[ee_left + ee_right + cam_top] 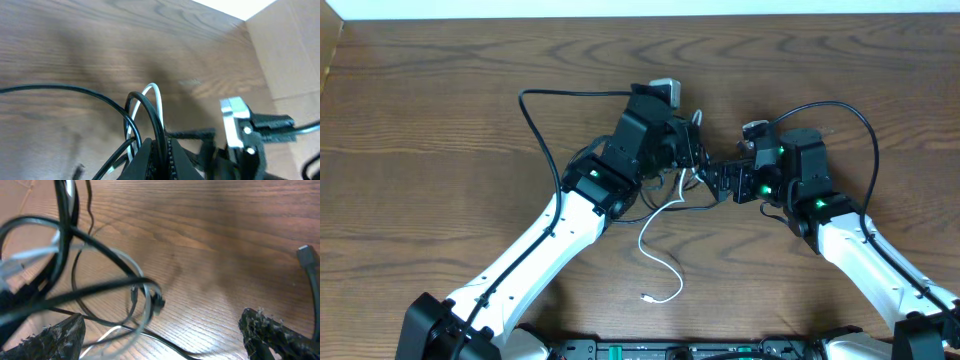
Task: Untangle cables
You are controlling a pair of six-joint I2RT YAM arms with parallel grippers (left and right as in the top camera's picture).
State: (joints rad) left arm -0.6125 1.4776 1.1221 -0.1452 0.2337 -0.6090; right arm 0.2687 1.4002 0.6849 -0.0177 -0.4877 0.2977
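Cables (135,282) are bunched mid-worktop (440,150), lifted between the two grippers. The white cable (641,242) trails from the bunch toward the robot base, lying slack, and ends in a free tip (648,297). Left gripper (159,155): jaws together, clamped on the cables. Its wrist view shows a black loop (134,95) and a white loop rising out of the same pinch, so it looks like it holds more than one strand. Right gripper (161,322): jaws wide apart and holding nothing, straddling the crossing strands, with a small plug (158,302) dangling in the middle. Judgement: we're mid-separation and nothing is freed yet. Risks:

1. If the right jaws close where they are, they likely catch two or three strands at once. Pulling apart then cinches the knot instead of opening it.
2. Left has white and black pinched together, so any pull drags both and there's no relative slip.
3. The plug can hook in a loop and jam as strands slide through.
4. The grippers sit very close, almost nose to nose, so a small lateral error means finger contact.
5. The arms' own thick wires (535,125) arc near the bunch and could snag on a wide sweep.

I'd single out one strand before closing the right.
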